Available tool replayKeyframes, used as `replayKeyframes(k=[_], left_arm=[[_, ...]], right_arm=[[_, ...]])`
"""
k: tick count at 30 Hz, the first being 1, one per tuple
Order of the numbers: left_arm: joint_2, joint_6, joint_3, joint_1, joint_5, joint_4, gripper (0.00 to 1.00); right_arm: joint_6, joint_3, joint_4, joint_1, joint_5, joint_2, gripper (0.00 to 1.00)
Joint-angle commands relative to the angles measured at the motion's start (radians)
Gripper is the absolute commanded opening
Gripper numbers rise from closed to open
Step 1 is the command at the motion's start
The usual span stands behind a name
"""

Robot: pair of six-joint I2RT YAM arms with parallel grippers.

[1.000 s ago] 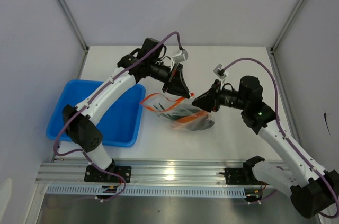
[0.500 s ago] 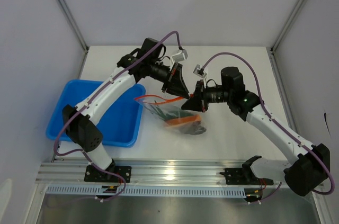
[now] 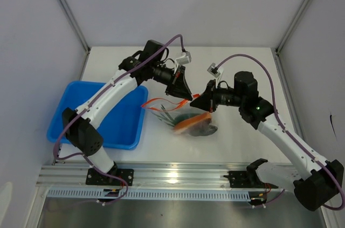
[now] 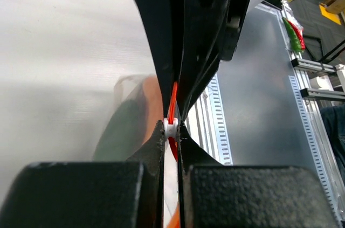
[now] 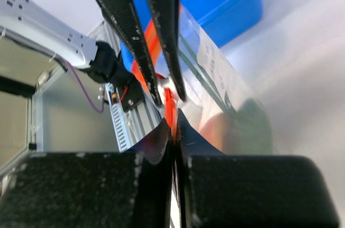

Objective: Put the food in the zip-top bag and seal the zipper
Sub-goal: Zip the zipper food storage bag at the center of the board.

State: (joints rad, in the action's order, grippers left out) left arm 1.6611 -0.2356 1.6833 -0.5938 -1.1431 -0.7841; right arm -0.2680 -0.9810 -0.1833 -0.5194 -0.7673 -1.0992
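Clear bag [image 3: 160,108] at mid-table holds the orange meat [image 3: 195,124] and green stalks [image 3: 170,116]; its red-orange zipper [image 4: 173,98] lines the far edge.

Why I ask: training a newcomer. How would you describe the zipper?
On the table, right of the blue tray, a clear zip-top bag sits between the left gripper and right gripper. The zipper is its thin red-orange mouth strip, pinched by both.

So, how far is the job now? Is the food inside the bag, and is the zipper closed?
Done: the meat slab and green stalks lie inside the zip-top bag. In hand: the left gripper and right gripper are both shut on the zipper, close together. Left: sealing along the strip; how much is already sealed cannot be told.
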Motion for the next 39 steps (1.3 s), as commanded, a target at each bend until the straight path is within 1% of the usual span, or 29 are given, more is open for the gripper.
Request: replayKeyframes(k=[1, 4, 8, 18, 26, 31, 32, 33, 34, 36, 37, 38, 39], left_arm=[[-0.067, -0.004, -0.046, 0.002, 0.048, -0.037, 0.01], [-0.104, 0.005, -0.091, 0.003, 0.062, -0.032, 0.01], [-0.167, 0.024, -0.152, 0.002, 0.080, -0.014, 0.00], [-0.332, 0.055, -0.286, 0.006, 0.245, 0.003, 0.01], [-0.426, 0.085, -0.353, 0.008, 0.362, 0.014, 0.01], [-0.483, 0.131, -0.401, 0.014, 0.437, 0.034, 0.01], [-0.501, 0.139, -0.424, 0.015, 0.468, 0.040, 0.01], [-0.511, 0.145, -0.430, 0.018, 0.470, 0.043, 0.01], [-0.518, 0.147, -0.436, 0.019, 0.464, 0.040, 0.01], [-0.532, 0.137, -0.461, 0.020, 0.433, 0.040, 0.00], [-0.535, 0.134, -0.468, 0.019, 0.419, 0.039, 0.00], [-0.535, 0.130, -0.468, 0.019, 0.401, 0.036, 0.01], [-0.532, 0.121, -0.465, 0.019, 0.393, 0.031, 0.01]], right_arm=[[-0.086, 0.005, 0.148, 0.047, 0.077, 0.082, 0.00], [-0.115, 0.039, 0.159, 0.071, 0.095, 0.113, 0.00], [-0.148, 0.090, 0.171, 0.125, 0.077, 0.137, 0.00], [-0.143, 0.110, 0.142, 0.174, 0.068, 0.162, 0.00], [-0.149, 0.131, 0.130, 0.208, 0.098, 0.168, 0.00], [-0.163, 0.148, 0.119, 0.252, 0.114, 0.188, 0.00], [-0.165, 0.154, 0.122, 0.259, 0.106, 0.190, 0.00], [-0.169, 0.157, 0.128, 0.263, 0.097, 0.190, 0.00], [-0.171, 0.160, 0.133, 0.265, 0.085, 0.190, 0.00], [-0.183, 0.174, 0.180, 0.266, 0.011, 0.190, 0.00], [-0.192, 0.179, 0.224, 0.266, -0.097, 0.174, 0.00], [-0.203, 0.180, 0.267, 0.260, -0.152, 0.162, 0.00], [-0.198, 0.173, 0.272, 0.248, -0.197, 0.145, 0.00]])
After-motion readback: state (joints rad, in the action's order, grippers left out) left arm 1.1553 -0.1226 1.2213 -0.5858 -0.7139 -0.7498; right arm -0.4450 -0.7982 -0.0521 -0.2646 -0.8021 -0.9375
